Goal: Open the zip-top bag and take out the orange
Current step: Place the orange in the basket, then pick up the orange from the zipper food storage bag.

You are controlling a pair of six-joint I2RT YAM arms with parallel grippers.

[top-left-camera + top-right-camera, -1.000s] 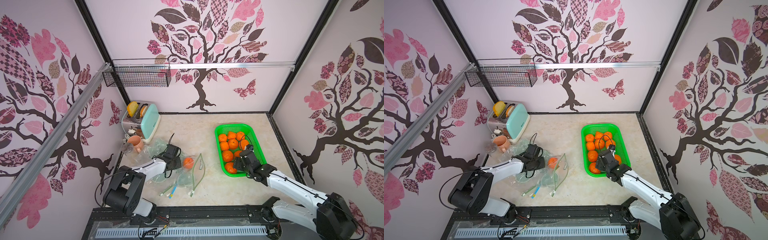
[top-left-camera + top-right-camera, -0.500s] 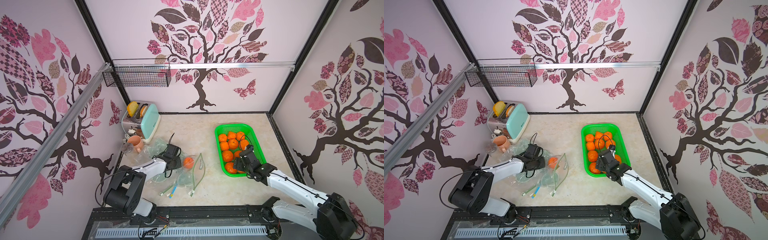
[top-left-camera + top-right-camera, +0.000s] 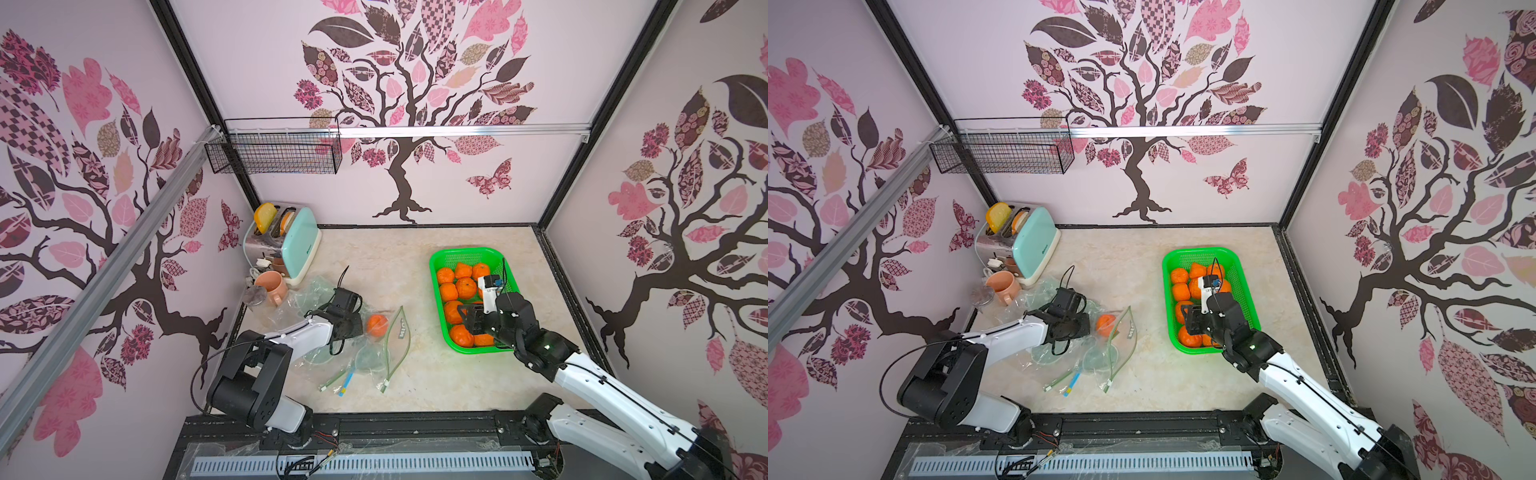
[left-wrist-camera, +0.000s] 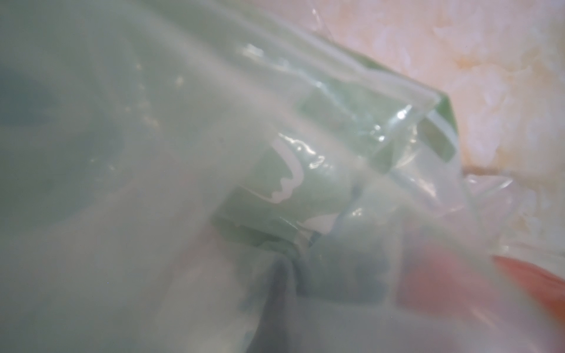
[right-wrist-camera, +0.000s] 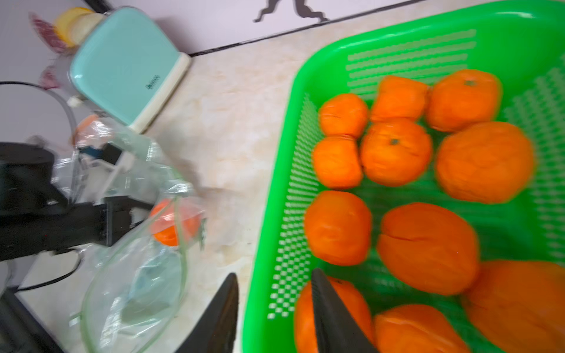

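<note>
A clear zip-top bag (image 3: pixel 400 334) with a green zip edge lies left of centre, its mouth gaping. The orange (image 3: pixel 377 324) sits inside it, also seen in a top view (image 3: pixel 1106 324) and in the right wrist view (image 5: pixel 166 224). My left gripper (image 3: pixel 358 327) is shut on the bag's film right beside the orange. Bag film (image 4: pixel 336 137) covers the left wrist view and hides the jaws. My right gripper (image 3: pixel 467 318) hovers over the green basket's left rim (image 5: pixel 275 214). Its jaws (image 5: pixel 274 273) stand apart with nothing held.
The green basket (image 3: pixel 436 266) holds several loose oranges at the right. A mint toaster (image 3: pixel 301 241), a pink mug (image 3: pixel 272 286) and a glass lid (image 3: pixel 254 295) stand at the back left. More empty clear bags (image 3: pixel 332 357) lie around the left arm.
The right gripper's jaws have narrowed and it has shifted a little left, towards the basket's left rim. The left arm, the bag and the orange have not moved.
</note>
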